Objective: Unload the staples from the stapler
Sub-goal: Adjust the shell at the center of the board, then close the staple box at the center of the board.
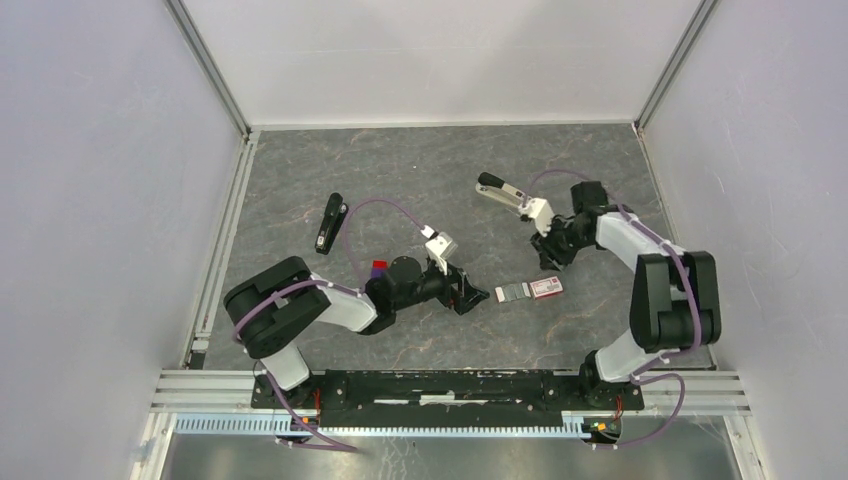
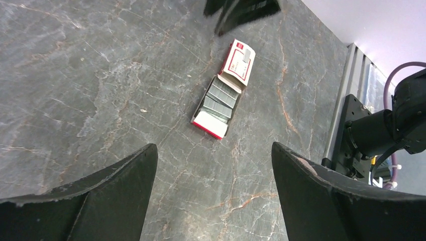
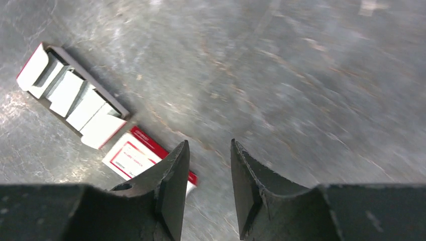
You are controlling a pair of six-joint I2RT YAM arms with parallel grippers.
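Note:
Two staplers lie in the top view: a black bar (image 1: 331, 222) at the left and a grey-beige rail with a black end (image 1: 500, 192) at the back middle. A small silvery-grey strip of staples (image 2: 243, 52) rests on the lid of the red-and-white box (image 2: 240, 63). My left gripper (image 1: 472, 296) (image 2: 213, 148) is wide open just left of the box's tray, with only table between its fingers. My right gripper (image 1: 550, 258) (image 3: 208, 143) hovers just behind the box, its jaws a little apart with nothing between them.
The box's open tray (image 1: 511, 292) (image 3: 75, 98) holds several strips of staples. A red-and-purple block (image 1: 379, 267) sits by the left arm's wrist. Metal frame rails (image 1: 222, 230) border the table at the left and right, with white walls beyond.

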